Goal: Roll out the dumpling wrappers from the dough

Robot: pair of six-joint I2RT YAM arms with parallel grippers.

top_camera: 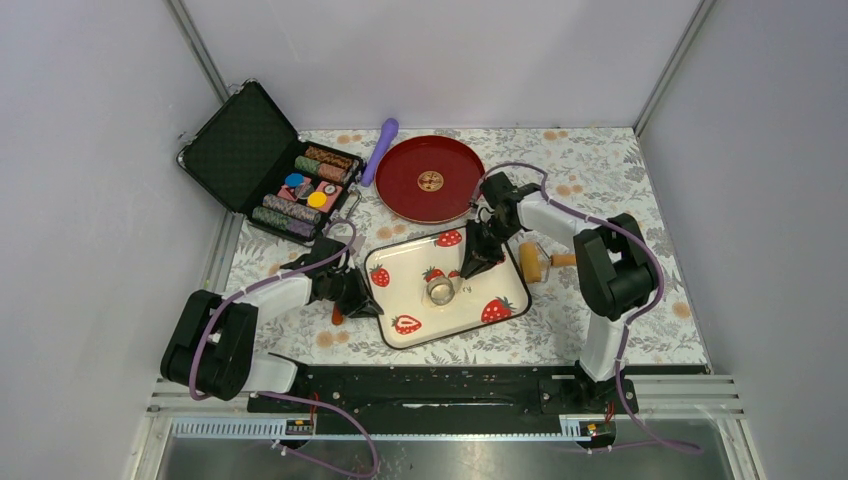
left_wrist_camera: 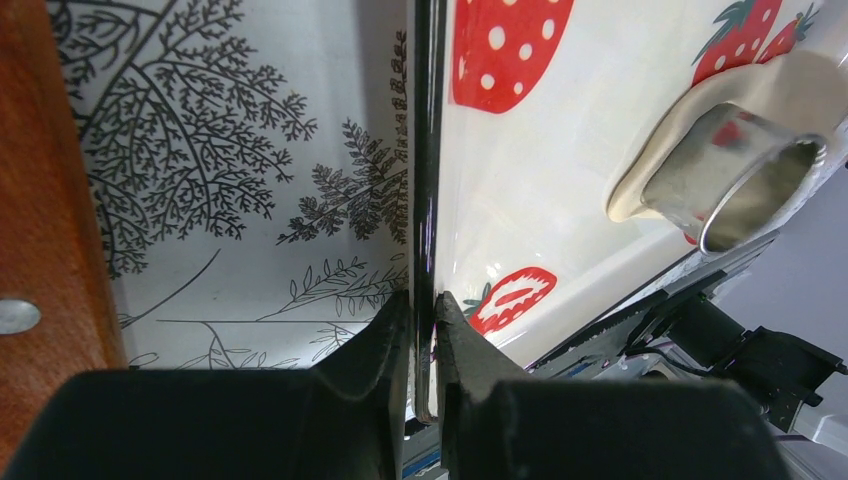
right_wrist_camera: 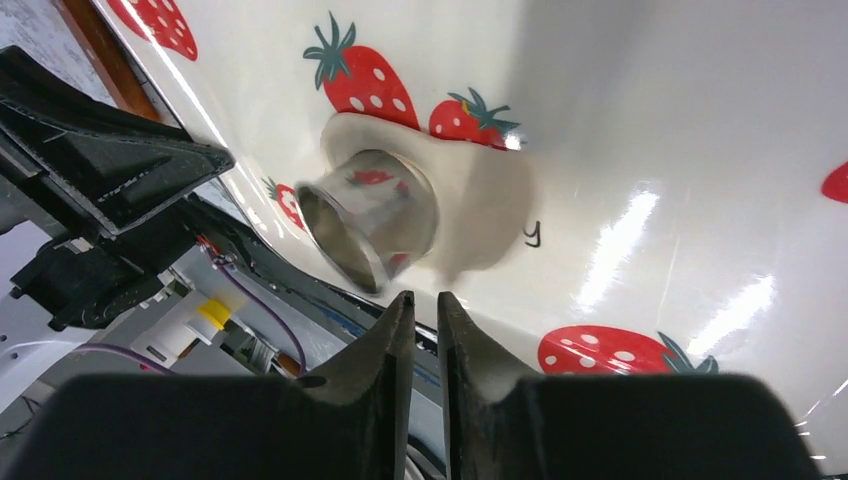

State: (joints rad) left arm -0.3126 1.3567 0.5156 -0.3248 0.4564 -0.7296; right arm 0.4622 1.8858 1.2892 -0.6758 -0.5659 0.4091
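A flattened pale dough [right_wrist_camera: 485, 205] lies on the strawberry tray [top_camera: 405, 290], with a metal ring cutter [top_camera: 440, 291] standing on it. From the left wrist I see the dough [left_wrist_camera: 690, 110] and the ring cutter [left_wrist_camera: 750, 190] at the right. My left gripper [left_wrist_camera: 425, 335] is shut on the tray's left rim [left_wrist_camera: 428, 180]. Just behind the ring cutter [right_wrist_camera: 365, 225] hovers my right gripper [right_wrist_camera: 420, 300], its jaws almost together with nothing between them. The dumpling wrappers are out of view.
A wooden roller [top_camera: 540, 262] lies right of the tray. A red plate [top_camera: 430, 178] and a purple tool [top_camera: 380, 150] sit behind it. An open black case of chips [top_camera: 270, 165] stands at the back left. A brown wooden piece [left_wrist_camera: 40, 200] lies left of my left gripper.
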